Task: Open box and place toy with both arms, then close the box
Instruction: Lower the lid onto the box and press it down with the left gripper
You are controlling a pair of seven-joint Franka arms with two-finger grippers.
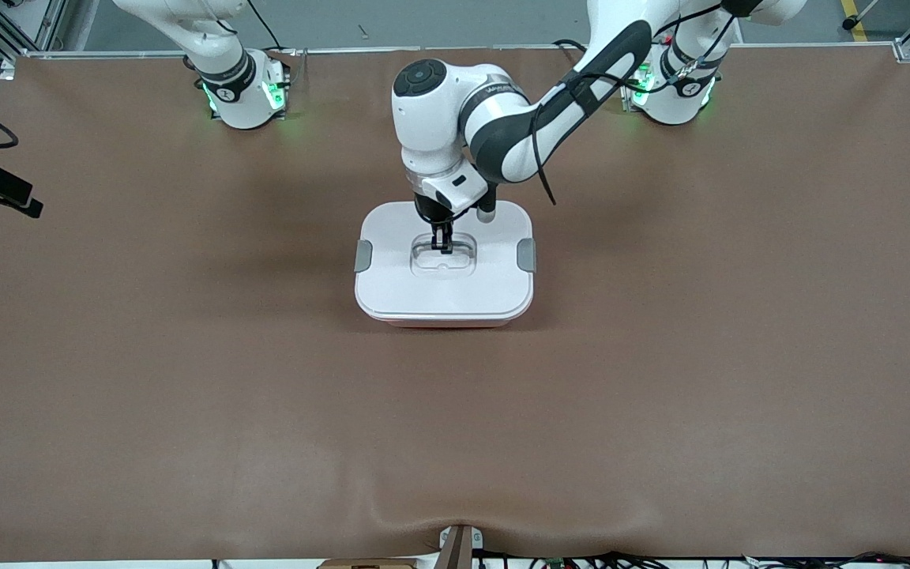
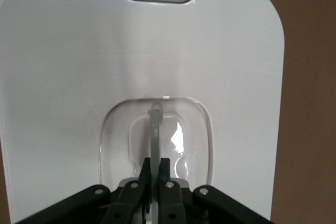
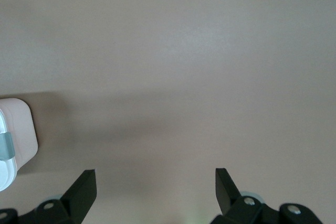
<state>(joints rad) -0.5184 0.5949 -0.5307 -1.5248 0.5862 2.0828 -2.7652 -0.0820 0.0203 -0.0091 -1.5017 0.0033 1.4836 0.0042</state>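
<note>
Left gripper [image 1: 444, 246]: fingers [image 2: 164, 171] pinching the clear handle [image 2: 156, 129] recessed in the lid [image 1: 445, 288]. Box [image 1: 447, 319]: mid-surface, closed; probably light, stiff, slick plastic; handle the likeliest hold. Right gripper [image 3: 156, 184]: fingers spread, waiting over bare surface [image 1: 186, 356].

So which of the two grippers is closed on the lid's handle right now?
The left gripper, shut on the clear handle atop the box. The right gripper hangs open over bare table.
</note>
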